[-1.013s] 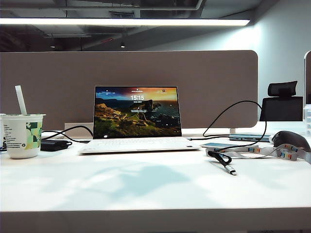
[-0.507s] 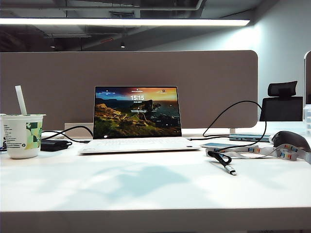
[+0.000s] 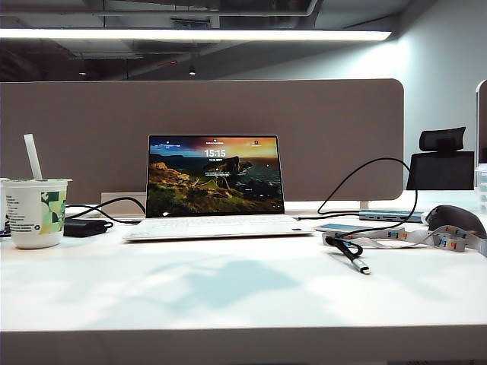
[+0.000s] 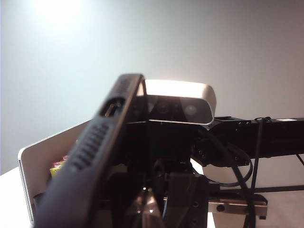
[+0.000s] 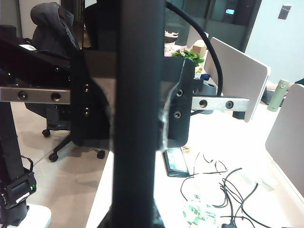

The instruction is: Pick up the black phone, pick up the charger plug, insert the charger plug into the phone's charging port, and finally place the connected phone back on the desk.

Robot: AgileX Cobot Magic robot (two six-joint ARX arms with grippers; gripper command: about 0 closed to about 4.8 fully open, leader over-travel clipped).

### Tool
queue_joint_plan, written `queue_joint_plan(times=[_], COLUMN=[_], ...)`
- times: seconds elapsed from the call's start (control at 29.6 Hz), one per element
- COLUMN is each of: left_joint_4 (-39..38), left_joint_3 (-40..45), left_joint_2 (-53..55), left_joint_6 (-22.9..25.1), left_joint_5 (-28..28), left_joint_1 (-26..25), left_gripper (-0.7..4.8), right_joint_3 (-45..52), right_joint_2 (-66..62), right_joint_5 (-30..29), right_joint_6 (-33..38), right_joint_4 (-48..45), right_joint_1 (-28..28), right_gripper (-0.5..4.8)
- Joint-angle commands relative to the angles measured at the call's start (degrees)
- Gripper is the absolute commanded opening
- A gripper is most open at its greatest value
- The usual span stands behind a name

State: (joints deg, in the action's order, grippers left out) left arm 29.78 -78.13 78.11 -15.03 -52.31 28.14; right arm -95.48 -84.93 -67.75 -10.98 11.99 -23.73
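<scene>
Two grippers are being shown up off the desk [image 3: 228, 304]. The right gripper [image 5: 137, 109] is pinching the black phone [image 4: 102, 133], rigid, glossy and likely slippery, so a mid-body hold is being advised. The left gripper [image 4: 152, 209] is pressed together, contact unclear. The charger plug [image 3: 362, 268] is lying at the laptop's [image 3: 215, 182] 4 o'clock.

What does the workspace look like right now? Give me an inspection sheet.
Surface: the desk, white, soft shadows in front.
Job's things: charger plug lies on the desk, right of the laptop; black phone off the desk, charging port facing the left wrist camera.
Clutter: cup, power brick, lanyard.
Grippers: left gripper shut, by the phone; right gripper shut, apparently on the phone; neither in the exterior view.
Cables: black cable loops beside the laptop.
Surroundings: fabric divider, office chair.
</scene>
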Motion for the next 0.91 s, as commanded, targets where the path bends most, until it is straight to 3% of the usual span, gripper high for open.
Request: queue_joint_plan(times=[0.03,0.07,0.14,0.17,0.2,0.34,0.41,0.44,0.51,0.57,0.61,0.64,0.71,0.81,0.91], left_joint_4=[0.31,0.31,0.28,0.11,-0.09,-3.82,-8.41,-12.33,-17.42,-21.99,-23.61,-25.46,-27.28,-27.63,-28.52], left_joint_3=[-0.31,-0.31,-0.31,-0.31,-0.31,-0.33,-0.33,-0.33,-0.33,-0.33,-0.33,-0.33,-0.33,-0.33,-0.33], left_joint_2=[-0.09,-0.09,-0.09,-0.11,-0.13,-0.13,-0.33,-0.50,-0.59,-0.61,-0.61,-0.87,-1.55,-2.71,-3.61], left_joint_6=[-0.17,0.04,0.44,1.33,1.70,1.79,4.00,7.89,11.08,12.07,12.09,12.79,15.82,17.18,17.16], left_joint_5=[2.16,2.16,2.16,2.21,2.19,3.19,5.27,6.45,8.94,11.56,12.90,14.71,16.59,16.72,16.76], left_joint_1=[-0.09,-0.09,-0.33,-0.70,-0.90,-3.56,-4.13,-4.24,-4.11,-4.11,-4.11,-4.13,-4.13,-4.11,-4.13], left_gripper=[-0.06,-0.06,-0.06,-0.06,-0.06,-0.06,-0.06,-0.06,-0.06,-0.06,-0.06,-0.06,-0.06,-0.06,-0.06], right_joint_3=[-0.50,-0.50,-0.50,-0.50,-0.50,-0.50,-0.50,-0.50,-0.50,-0.50,-0.50,-0.50,-0.50,-0.50,-0.50], right_joint_2=[0.55,0.59,0.68,0.83,0.98,3.10,4.59,4.98,4.90,4.20,3.78,2.89,1.11,-2.23,-6.45], right_joint_5=[-0.13,-0.13,0.11,1.25,2.14,6.10,12.66,16.66,20.96,27.41,30.36,32.59,33.59,34.58,37.44], right_joint_6=[-0.48,-0.02,3.08,5.73,7.04,8.02,8.02,8.04,8.24,8.20,8.22,8.22,8.44,9.92,8.79], right_joint_4=[-1.29,-1.33,-1.40,-1.29,-1.03,2.97,7.85,11.47,18.49,25.68,28.39,31.28,36.09,42.64,49.70], right_joint_1=[-0.20,-0.20,0.07,0.79,1.46,6.51,9.33,10.23,10.47,10.45,10.38,10.19,10.19,10.19,9.42], right_gripper=[0.46,1.17,3.59,4.27,4.34,4.31,4.06,3.95,3.95,3.93,3.70,2.91,2.08,1.49,1.38])
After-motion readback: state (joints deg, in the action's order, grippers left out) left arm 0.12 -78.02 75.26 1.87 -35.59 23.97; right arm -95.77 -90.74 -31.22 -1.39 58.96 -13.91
